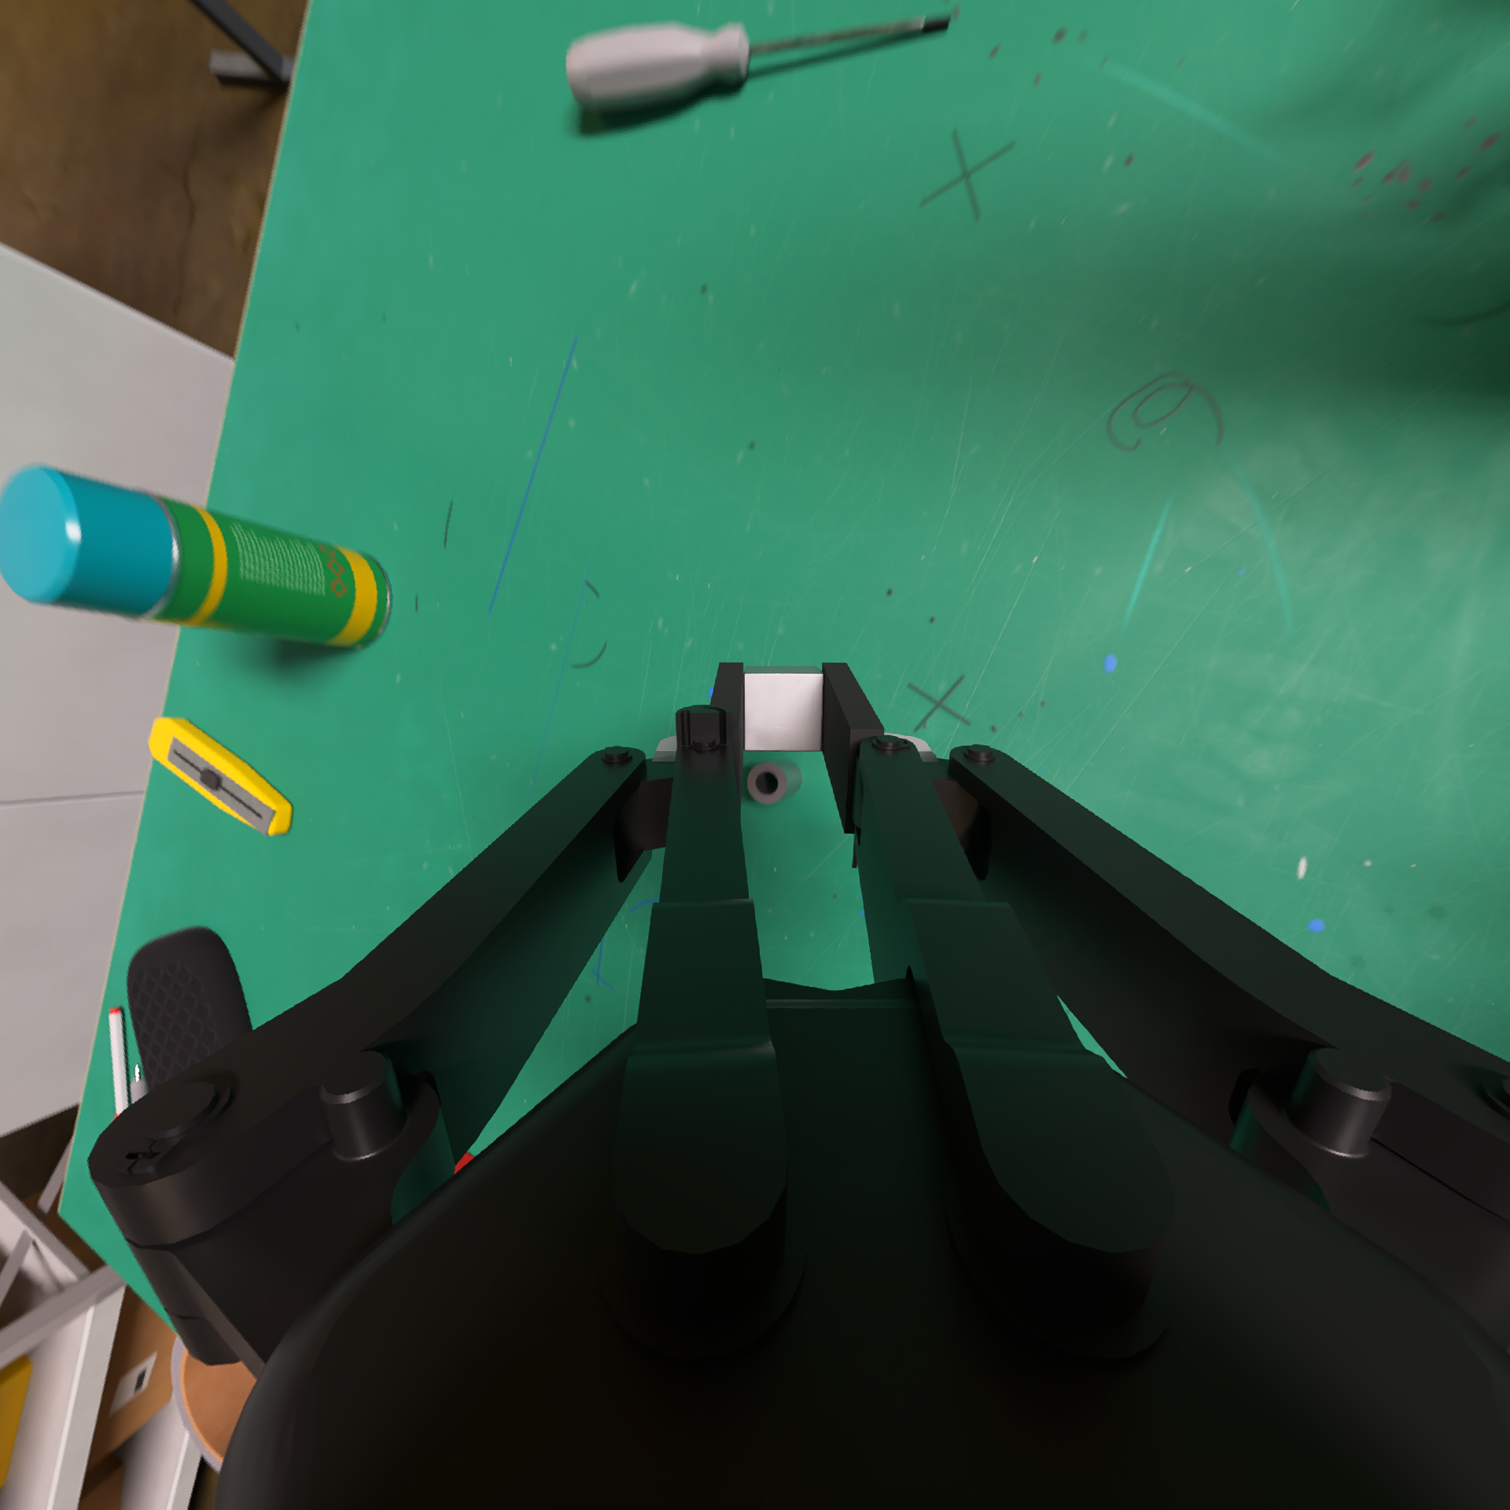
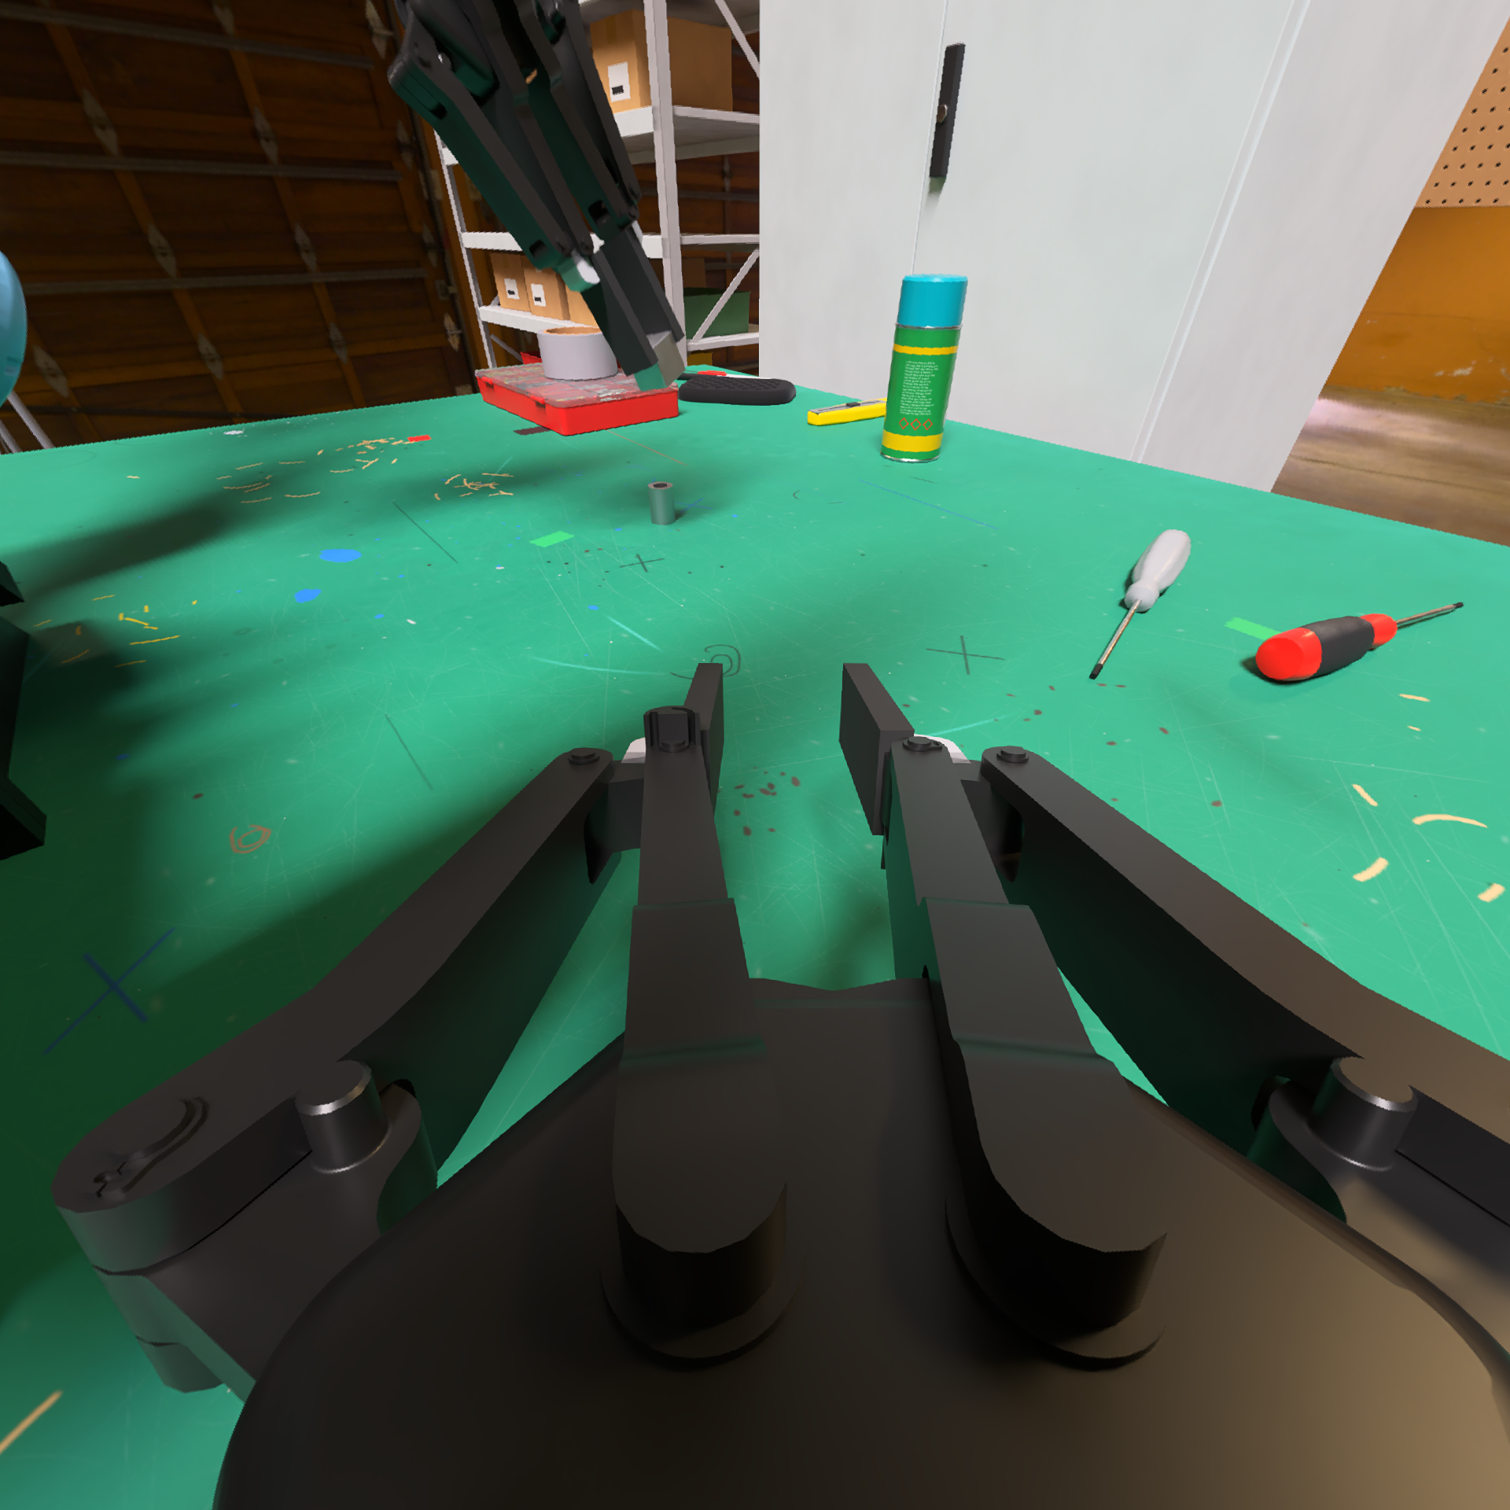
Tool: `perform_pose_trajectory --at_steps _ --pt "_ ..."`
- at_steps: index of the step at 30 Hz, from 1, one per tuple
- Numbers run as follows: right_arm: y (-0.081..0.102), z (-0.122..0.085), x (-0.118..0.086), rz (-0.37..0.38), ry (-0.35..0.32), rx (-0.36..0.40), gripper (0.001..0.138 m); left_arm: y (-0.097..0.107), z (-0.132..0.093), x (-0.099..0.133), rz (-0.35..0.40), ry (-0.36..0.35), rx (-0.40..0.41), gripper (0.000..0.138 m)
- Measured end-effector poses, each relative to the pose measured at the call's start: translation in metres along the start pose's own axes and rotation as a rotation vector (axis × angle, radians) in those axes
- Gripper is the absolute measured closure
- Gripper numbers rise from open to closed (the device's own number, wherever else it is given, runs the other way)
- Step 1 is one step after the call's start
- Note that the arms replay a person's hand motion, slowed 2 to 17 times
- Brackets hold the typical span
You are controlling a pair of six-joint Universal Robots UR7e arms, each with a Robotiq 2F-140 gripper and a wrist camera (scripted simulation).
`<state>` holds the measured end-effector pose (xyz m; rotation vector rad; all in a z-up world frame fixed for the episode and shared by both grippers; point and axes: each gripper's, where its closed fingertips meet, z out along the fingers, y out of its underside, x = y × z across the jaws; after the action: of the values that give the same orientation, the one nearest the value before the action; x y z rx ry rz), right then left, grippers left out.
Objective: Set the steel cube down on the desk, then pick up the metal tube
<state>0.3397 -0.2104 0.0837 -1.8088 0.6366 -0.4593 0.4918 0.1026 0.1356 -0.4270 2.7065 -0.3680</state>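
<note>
My left gripper [image 1: 782, 686] is shut on the steel cube [image 1: 782, 709], a pale shiny block held between the fingertips, high above the green desk [image 1: 899, 408]. The metal tube [image 1: 769, 783], short, grey and hollow, stands upright on the desk below the held cube. In the right wrist view the left gripper [image 2: 663, 359] hangs in the air with the cube [image 2: 670, 353] at its tip, and the tube [image 2: 661, 502] stands on the desk [image 2: 817, 572] beneath it. My right gripper [image 2: 783, 682] is open and empty, low over the desk's near part.
A green and yellow spray can [image 1: 196, 560] [image 2: 922, 369], a yellow utility knife [image 1: 219, 775] [image 2: 846, 411], a grey-handled screwdriver [image 1: 719, 57] [image 2: 1144, 592], a red-handled screwdriver [image 2: 1340, 641], a red tray with a tape roll [image 2: 576, 396] and a black pad [image 2: 735, 390] lie around. The desk's left edge [image 1: 237, 359] drops off.
</note>
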Motion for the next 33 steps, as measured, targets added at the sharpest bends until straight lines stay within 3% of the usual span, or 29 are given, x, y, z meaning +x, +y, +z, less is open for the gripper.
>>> perform_pose_trajectory --at_steps 7,13,22,33 --pt "-0.001 0.000 0.000 -0.013 0.005 0.001 0.100 -0.065 -0.037 0.035 0.084 0.020 0.170 0.113" --pt "-0.001 -0.001 -0.002 -0.025 0.010 0.005 0.100 -0.105 -0.037 0.083 0.182 0.107 0.208 0.113" --pt "-0.001 -0.005 -0.001 -0.026 0.018 0.018 0.100 -0.141 0.006 0.144 0.270 0.229 0.136 0.113" --pt "-0.002 -0.009 0.000 -0.011 0.018 0.043 0.101 -0.155 0.070 0.183 0.296 0.291 0.002 0.113"
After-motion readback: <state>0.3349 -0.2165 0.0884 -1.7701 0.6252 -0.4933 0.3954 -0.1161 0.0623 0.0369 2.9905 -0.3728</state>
